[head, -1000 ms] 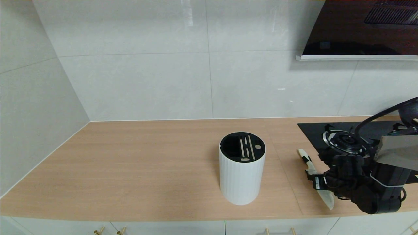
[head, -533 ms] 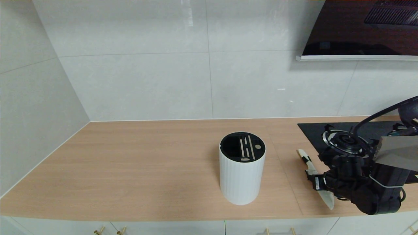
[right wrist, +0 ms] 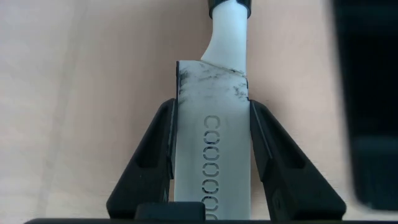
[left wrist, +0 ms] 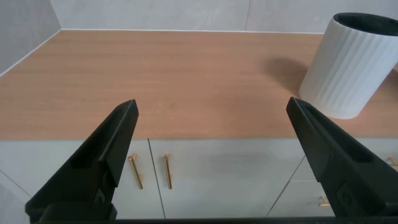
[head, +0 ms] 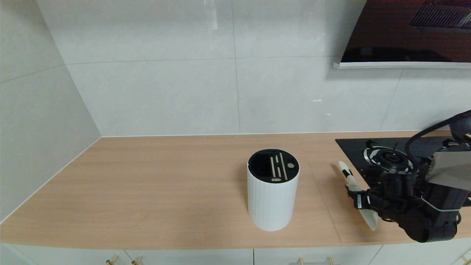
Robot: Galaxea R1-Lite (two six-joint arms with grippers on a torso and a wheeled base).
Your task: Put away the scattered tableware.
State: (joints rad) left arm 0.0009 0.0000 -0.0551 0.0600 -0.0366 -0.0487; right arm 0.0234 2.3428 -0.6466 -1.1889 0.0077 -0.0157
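A white knife (head: 356,191) with a black band on its handle is held just above the wooden counter, between the holder and the hob. My right gripper (head: 362,200) is shut on its blade; in the right wrist view the black fingers (right wrist: 158,155) press both sides of the marbled blade (right wrist: 212,134). The white ribbed knife holder (head: 272,191) stands upright at mid-counter, its black slotted top (head: 273,165) facing up. It also shows in the left wrist view as a white cylinder (left wrist: 345,65). My left gripper (left wrist: 211,155) hangs open in front of the counter's edge, nothing between its fingers.
A black gas hob (head: 390,154) with a burner sits at the counter's right end, under a dark range hood (head: 408,33). Tiled walls close the back and left. White cabinet doors with gold handles (left wrist: 151,178) lie below the counter edge.
The knife has come up off the counter in my right gripper, and its handle end has shifted slightly right and away. The left arm has not moved.
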